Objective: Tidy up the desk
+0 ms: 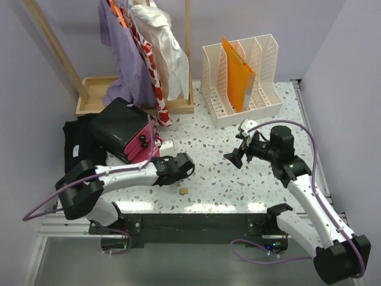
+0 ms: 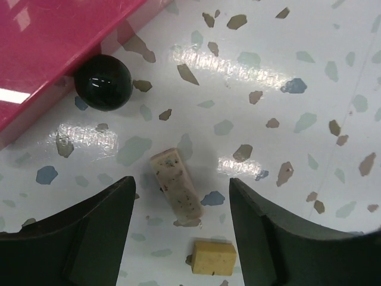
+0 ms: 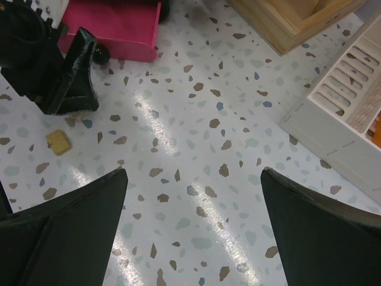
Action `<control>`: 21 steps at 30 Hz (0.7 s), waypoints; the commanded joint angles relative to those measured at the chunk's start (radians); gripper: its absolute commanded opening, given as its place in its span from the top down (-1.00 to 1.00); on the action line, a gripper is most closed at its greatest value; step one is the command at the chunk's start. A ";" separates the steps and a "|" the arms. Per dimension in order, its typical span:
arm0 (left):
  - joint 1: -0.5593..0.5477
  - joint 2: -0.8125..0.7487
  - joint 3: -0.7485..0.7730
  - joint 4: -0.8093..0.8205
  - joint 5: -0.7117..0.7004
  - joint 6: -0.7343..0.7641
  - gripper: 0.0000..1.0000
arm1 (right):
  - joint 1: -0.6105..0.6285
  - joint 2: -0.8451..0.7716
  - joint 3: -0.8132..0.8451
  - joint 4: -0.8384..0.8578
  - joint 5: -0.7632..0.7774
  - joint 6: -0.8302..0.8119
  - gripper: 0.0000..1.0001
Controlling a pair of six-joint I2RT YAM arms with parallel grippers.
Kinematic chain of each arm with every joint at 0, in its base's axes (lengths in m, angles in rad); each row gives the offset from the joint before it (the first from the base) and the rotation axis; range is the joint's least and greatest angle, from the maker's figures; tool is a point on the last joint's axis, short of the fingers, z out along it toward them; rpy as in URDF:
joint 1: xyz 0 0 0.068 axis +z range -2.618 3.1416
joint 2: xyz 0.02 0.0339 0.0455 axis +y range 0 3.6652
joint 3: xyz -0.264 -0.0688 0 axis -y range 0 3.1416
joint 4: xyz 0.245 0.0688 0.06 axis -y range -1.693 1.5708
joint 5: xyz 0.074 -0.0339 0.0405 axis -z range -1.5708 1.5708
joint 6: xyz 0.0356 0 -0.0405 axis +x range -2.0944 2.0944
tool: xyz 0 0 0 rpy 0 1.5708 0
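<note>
The desk [image 1: 220, 179] is a white speckled tabletop with a black front edge. My left gripper [image 1: 184, 171] hangs open and empty just above it. In the left wrist view the open left gripper [image 2: 181, 223] frames a white speckled eraser [image 2: 177, 189] and a small yellow block [image 2: 213, 257], touching neither. The yellow block also shows in the top view [image 1: 184, 191] and the right wrist view [image 3: 58, 142]. My right gripper [image 1: 234, 158] is open and empty above bare desk at mid-right, as the right wrist view [image 3: 193, 179] shows.
A black and pink case [image 1: 122, 128] with black round knobs [image 2: 102, 82] lies at the left, on a black cloth [image 1: 76, 143]. A wooden tray [image 1: 95, 95] under hanging clothes [image 1: 143, 53] stands behind. A white file organizer [image 1: 262, 98] holds an orange folder [image 1: 238, 71].
</note>
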 commanded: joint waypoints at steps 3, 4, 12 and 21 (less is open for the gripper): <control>-0.013 0.174 0.135 -0.176 -0.070 -0.244 -0.32 | -0.008 -0.001 -0.005 0.029 -0.018 -0.007 -0.97; -0.014 0.182 0.139 -0.176 -0.070 -0.253 -0.31 | -0.008 -0.001 -0.005 0.028 -0.019 -0.007 -0.97; -0.016 0.195 0.126 -0.156 -0.073 -0.274 0.28 | -0.008 -0.005 -0.003 0.028 -0.021 -0.007 -0.97; -0.016 0.082 0.112 -0.113 -0.162 -0.048 0.99 | -0.009 -0.010 -0.001 0.025 -0.019 -0.007 -0.97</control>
